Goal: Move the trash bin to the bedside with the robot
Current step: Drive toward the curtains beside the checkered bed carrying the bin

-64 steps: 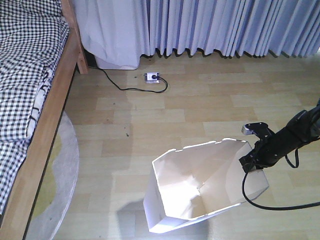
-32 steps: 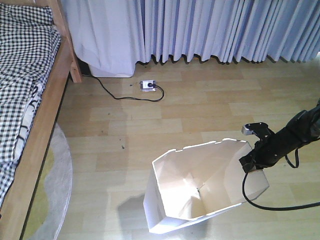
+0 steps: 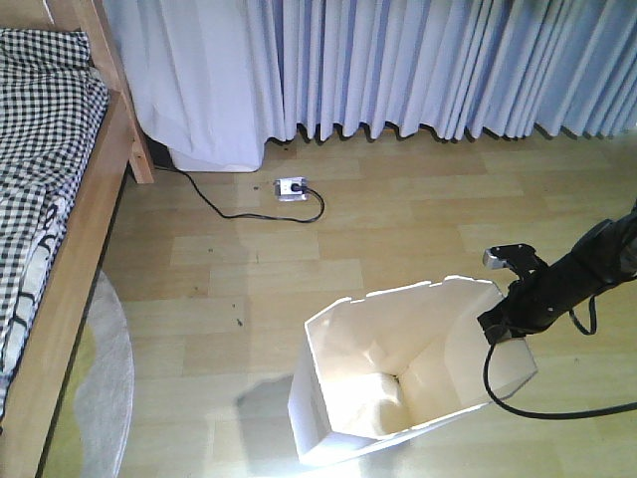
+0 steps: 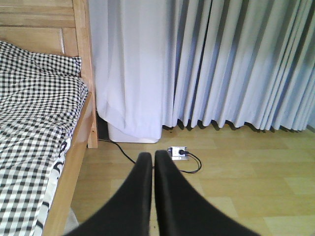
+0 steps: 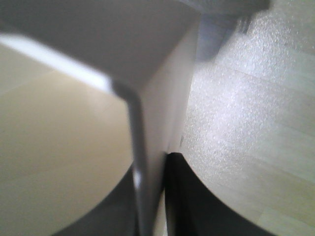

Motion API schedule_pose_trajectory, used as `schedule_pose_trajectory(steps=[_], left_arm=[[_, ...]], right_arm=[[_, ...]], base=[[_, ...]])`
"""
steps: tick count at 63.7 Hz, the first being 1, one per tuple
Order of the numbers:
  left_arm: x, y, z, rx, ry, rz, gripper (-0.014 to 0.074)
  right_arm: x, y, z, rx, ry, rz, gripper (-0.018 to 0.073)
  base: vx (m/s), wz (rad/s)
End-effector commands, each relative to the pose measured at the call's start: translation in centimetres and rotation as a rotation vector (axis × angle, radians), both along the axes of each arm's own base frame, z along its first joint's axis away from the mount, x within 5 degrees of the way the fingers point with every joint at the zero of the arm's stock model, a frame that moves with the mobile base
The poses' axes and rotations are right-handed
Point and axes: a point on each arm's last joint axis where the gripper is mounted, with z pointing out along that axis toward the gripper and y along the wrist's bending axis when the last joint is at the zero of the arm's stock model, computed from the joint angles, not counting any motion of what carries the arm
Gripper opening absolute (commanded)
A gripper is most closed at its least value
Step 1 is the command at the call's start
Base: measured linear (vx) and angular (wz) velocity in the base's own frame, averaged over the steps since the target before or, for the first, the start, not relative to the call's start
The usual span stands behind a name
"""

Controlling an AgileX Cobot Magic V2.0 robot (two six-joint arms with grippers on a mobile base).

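Observation:
The white trash bin (image 3: pixel 338 388) with an angular rim is at the lower middle of the front view, tilted, cream inside. My right gripper (image 3: pixel 495 327) is shut on its right rim; the right wrist view shows the thin bin wall (image 5: pixel 147 147) pinched between the black fingers (image 5: pixel 182 196). The bed (image 3: pixel 75 249), a light wooden frame with black-and-white checked bedding, runs along the left edge; it also shows in the left wrist view (image 4: pixel 81 142). My left gripper (image 4: pixel 153 162) is shut and empty, held above the floor.
Pale blue curtains (image 3: pixel 398 60) hang along the far wall. A power strip (image 3: pixel 290 187) with a black cable (image 3: pixel 209 199) lies on the wooden floor near them. A round grey-and-yellow rug (image 3: pixel 100 388) lies beside the bed.
The view has shifted: the bed, the rug, the curtains and the power strip have slid left and down in the frame. The bin stays gripped at the same place in view.

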Motion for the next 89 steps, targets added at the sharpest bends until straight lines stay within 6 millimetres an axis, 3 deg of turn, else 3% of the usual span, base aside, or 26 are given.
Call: schedule_pose_trajectory(steps=[1,89], left_arm=[[0.04,0.02,0.3,-0.01,-0.072,0.005,-0.0006],[0.04,0.02,0.3,-0.01,-0.072,0.005,-0.0006]], right_arm=[[0.9,0.67,3.51,0.109,-0.013,-0.025,-0.0006],[0.9,0.67,3.51,0.109,-0.013,-0.025,-0.0006]], base=[[0.21,0.05],[0.18,0.03]])
